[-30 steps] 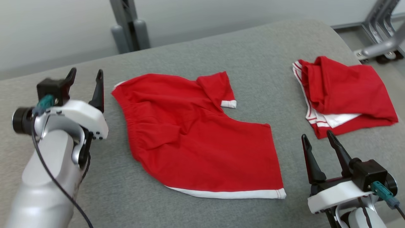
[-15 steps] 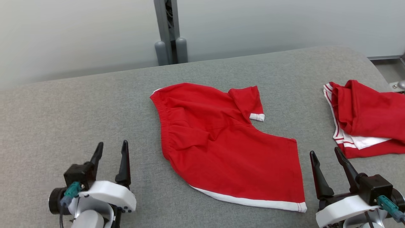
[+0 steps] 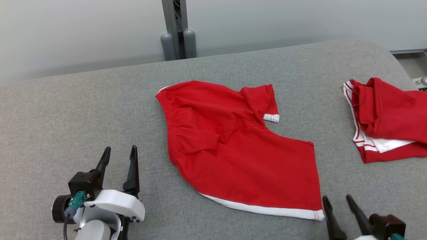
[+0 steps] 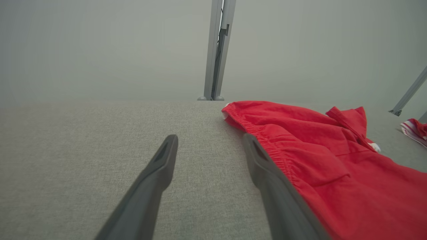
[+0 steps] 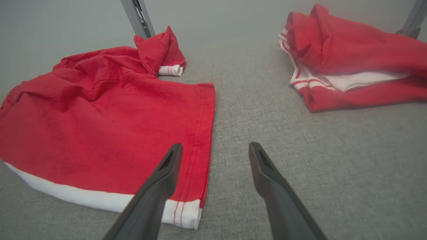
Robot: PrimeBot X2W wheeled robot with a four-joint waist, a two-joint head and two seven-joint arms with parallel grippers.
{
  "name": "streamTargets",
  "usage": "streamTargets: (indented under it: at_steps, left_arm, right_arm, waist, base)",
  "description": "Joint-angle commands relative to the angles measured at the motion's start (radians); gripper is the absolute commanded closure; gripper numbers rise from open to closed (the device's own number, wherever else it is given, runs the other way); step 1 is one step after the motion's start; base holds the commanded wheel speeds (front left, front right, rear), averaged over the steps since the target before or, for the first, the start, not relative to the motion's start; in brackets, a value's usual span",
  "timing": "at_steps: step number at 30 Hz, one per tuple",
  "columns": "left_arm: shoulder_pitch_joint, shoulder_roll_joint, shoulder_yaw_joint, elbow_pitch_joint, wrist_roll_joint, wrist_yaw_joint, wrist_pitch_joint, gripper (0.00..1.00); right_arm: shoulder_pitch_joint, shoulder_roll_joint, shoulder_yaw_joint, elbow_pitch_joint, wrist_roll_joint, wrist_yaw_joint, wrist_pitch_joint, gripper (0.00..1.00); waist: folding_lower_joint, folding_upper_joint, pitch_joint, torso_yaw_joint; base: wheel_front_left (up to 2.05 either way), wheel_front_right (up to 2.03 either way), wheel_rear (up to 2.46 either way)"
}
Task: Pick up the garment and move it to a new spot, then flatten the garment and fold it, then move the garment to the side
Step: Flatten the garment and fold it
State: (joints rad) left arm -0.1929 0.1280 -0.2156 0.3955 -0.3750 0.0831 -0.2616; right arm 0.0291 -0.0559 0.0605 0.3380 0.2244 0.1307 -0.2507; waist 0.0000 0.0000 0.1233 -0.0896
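Observation:
A red garment point(image 3: 233, 150), a pair of shorts with a white hem, lies spread on the grey padded table point(image 3: 83, 110), one leg folded over at the top. My left gripper point(image 3: 120, 148) is open and empty, near the front edge, left of the waistband. In the left wrist view the left gripper point(image 4: 210, 136) hovers over bare table with the garment point(image 4: 333, 166) beside its right finger. My right gripper point(image 3: 337, 197) is open and empty by the hem's right corner. In the right wrist view the right gripper point(image 5: 215, 144) straddles the garment's point(image 5: 100, 126) side edge.
A second red garment with white stripes point(image 3: 387, 116) lies folded at the table's right end, also seen in the right wrist view point(image 5: 350, 50). A grey metal post point(image 3: 175, 30) stands behind the table against a pale wall. The table edge curves away at the far right.
The camera has shifted. My left gripper has drawn back from beside the waistband to the near edge. My right gripper has dropped lower toward the near edge. The garment lies unchanged.

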Motion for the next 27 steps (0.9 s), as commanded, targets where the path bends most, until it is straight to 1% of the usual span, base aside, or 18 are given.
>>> streamTargets:
  at_steps: [1,9,16,17,18,19,21,27]
  left_arm:
    - [-0.012,0.01,0.006,0.002,0.005,-0.003,-0.003,0.0]
    - [-0.021,0.01,0.004,0.014,0.01,-0.007,-0.003,0.0]
    - [-0.023,0.007,-0.002,0.022,0.01,-0.011,-0.003,0.0]
    - [-0.024,0.006,-0.003,0.023,0.011,-0.012,-0.003,0.0]
    - [-0.024,0.006,-0.003,0.023,0.011,-0.012,-0.003,0.0]
    - [-0.024,0.006,-0.003,0.024,0.01,-0.01,-0.003,0.0]
    - [-0.024,0.006,-0.003,0.026,0.008,-0.01,-0.003,0.0]
    - [-0.026,0.003,-0.018,0.041,0.003,-0.02,0.004,0.0]
  right_arm:
    - [0.015,0.001,0.01,0.024,0.031,0.0,0.011,0.0]
    - [-0.004,0.002,0.089,0.125,0.189,0.0,0.046,0.0]
    - [-0.029,0.003,0.125,0.188,0.245,0.0,0.067,0.0]
    - [-0.033,0.004,0.132,0.194,0.244,0.0,0.072,0.82]
    - [-0.033,0.004,0.132,0.194,0.244,0.0,0.072,0.82]
    - [-0.037,0.005,0.135,0.195,0.241,0.0,0.07,1.0]
    - [-0.047,0.007,0.136,0.192,0.23,0.001,0.056,1.0]
    - [-0.088,-0.016,0.056,0.146,0.181,0.0,0.01,1.0]
  waist:
    - [0.0,0.0,0.002,-0.002]
    - [0.0,0.0,0.006,0.002]
    - [0.0,0.0,0.007,0.017]
    - [0.0,0.0,0.008,0.019]
    - [0.0,0.0,0.008,0.019]
    - [0.0,0.0,0.008,0.022]
    - [0.0,0.0,0.009,0.024]
    - [0.0,0.0,0.013,0.018]
  base:
    - [0.0,0.0,0.0]
    - [0.0,0.0,0.0]
    - [0.0,0.0,0.0]
    - [0.0,0.0,0.0]
    - [0.0,0.0,0.0]
    - [0.0,0.0,0.0]
    - [0.0,0.0,0.0]
    - [0.0,0.0,0.0]
